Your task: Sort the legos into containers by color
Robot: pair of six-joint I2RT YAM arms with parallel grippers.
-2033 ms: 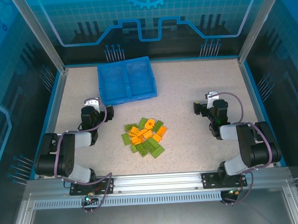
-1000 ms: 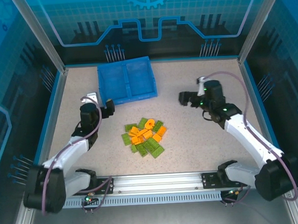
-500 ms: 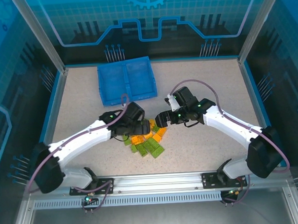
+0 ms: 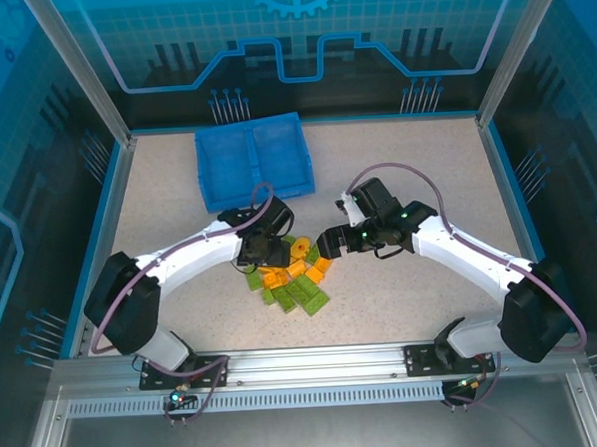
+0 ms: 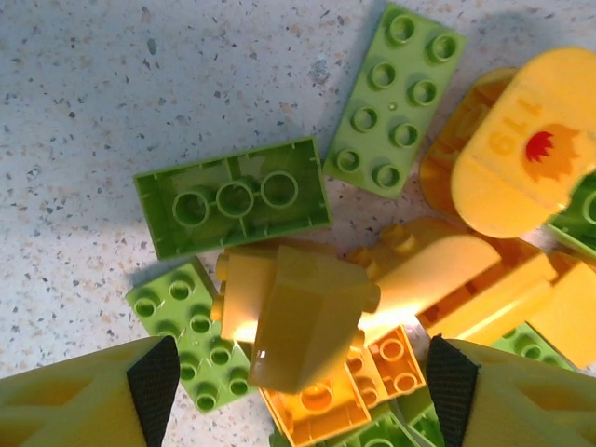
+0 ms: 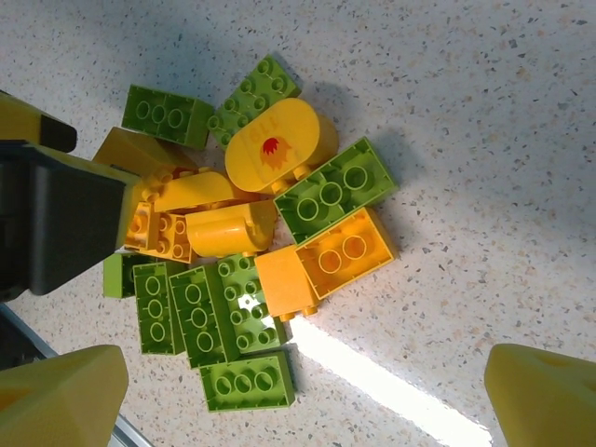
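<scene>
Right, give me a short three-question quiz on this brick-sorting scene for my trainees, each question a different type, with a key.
1. True or false: the blue tray already holds some bricks.
2. The rounded brick printed with a red flame is: A green, B orange, C blue.
3. Fill the gap: the left tool and the right tool both hover over the brick pile with fingers ____.
Key: 1 false; 2 B; 3 open.
</scene>
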